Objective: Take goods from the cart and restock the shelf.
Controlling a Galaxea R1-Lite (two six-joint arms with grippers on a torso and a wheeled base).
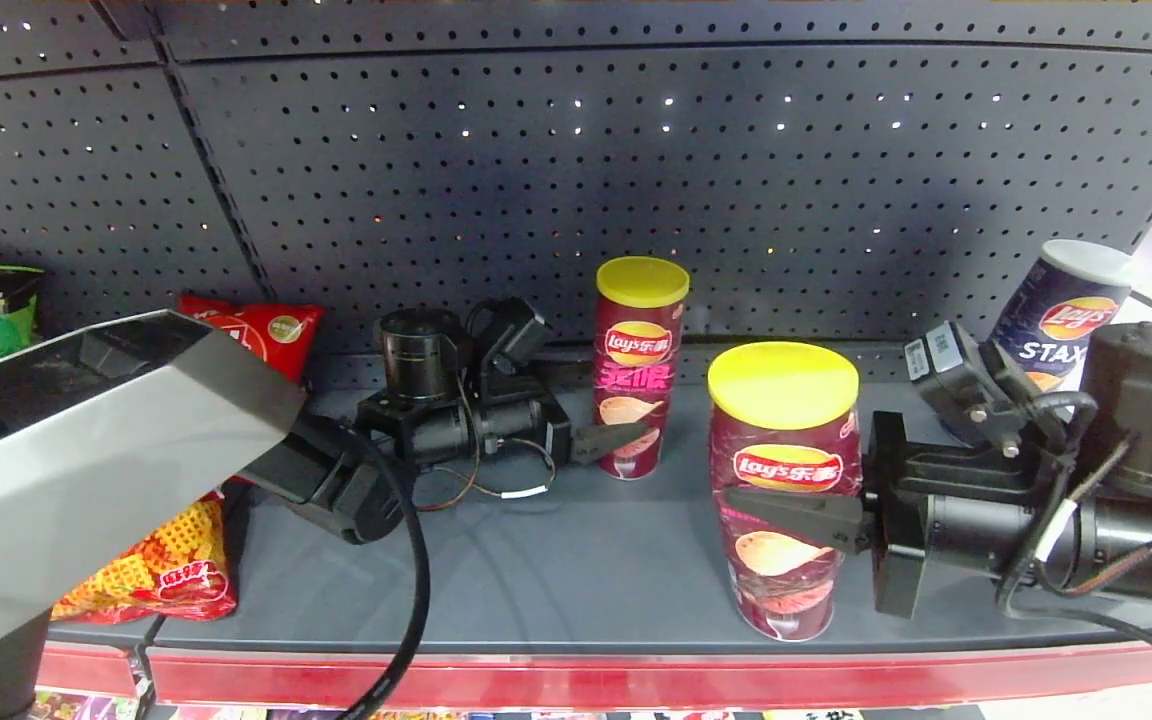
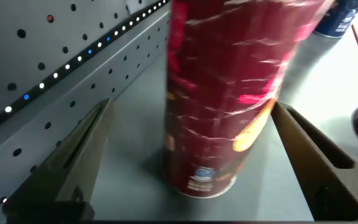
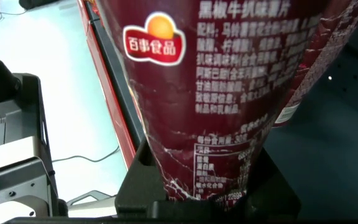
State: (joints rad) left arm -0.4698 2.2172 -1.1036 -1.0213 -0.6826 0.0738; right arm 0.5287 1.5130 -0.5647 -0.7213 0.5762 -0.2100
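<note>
The front can (image 1: 782,390) is clamped between the closed-in fingers of the right gripper (image 1: 786,512), near the front edge of the shelf (image 1: 556,560). It should be set flat and upright before being released. The back can (image 2: 222,93) stands untouched between the widely spread fingers of the left gripper (image 2: 191,109). A round red-and-yellow logo (image 1: 788,467) and small white print are carried on the front can.

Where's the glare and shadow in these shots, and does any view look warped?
Head view: pegboard lines bow, lights glint through its holes. Left wrist view: sheen streaks the rear can, shadow at its base. Right wrist view: front can glossy, floor washed white.
</note>
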